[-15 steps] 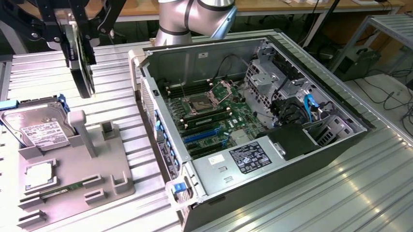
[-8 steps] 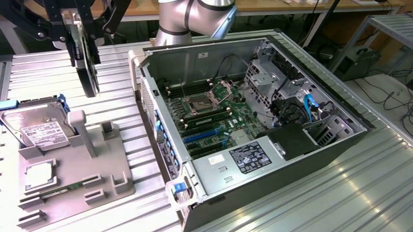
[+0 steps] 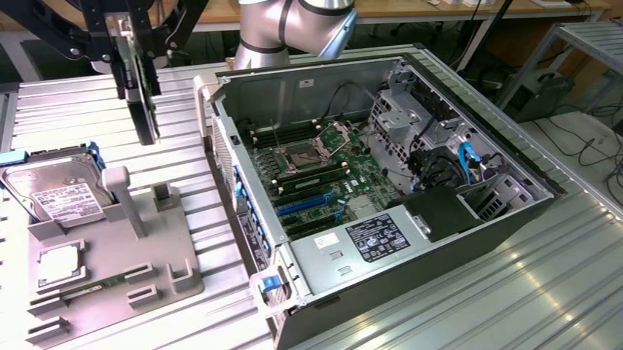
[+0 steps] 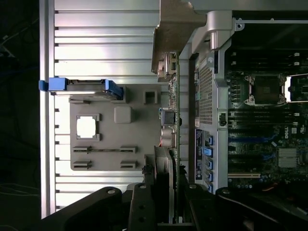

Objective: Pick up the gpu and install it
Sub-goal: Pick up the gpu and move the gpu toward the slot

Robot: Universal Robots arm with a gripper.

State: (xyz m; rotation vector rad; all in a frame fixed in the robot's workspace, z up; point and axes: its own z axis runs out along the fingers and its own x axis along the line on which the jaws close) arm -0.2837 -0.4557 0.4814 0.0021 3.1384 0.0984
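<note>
The gpu (image 3: 146, 109) hangs on edge above the ribbed metal table, between the grey parts holder and the open computer case (image 3: 506, 219). My gripper (image 3: 136, 51) is shut on its upper part. In the wrist view the gpu (image 4: 172, 110) runs edge-on away from my gripper (image 4: 169, 204), with its silver end bracket (image 4: 178, 29) at the far end. It sits over the gap between the holder and the case's side wall. The motherboard (image 3: 322, 175) lies exposed inside the case, and its blue slots (image 3: 302, 208) are unoccupied.
The grey parts holder (image 3: 175, 281) at the exterior view's left carries a silver hard drive (image 3: 58, 193) in a blue frame, a square chip (image 3: 58, 259) and a narrow green memory stick (image 3: 93, 288). A power supply (image 3: 375, 237) fills the case's near end.
</note>
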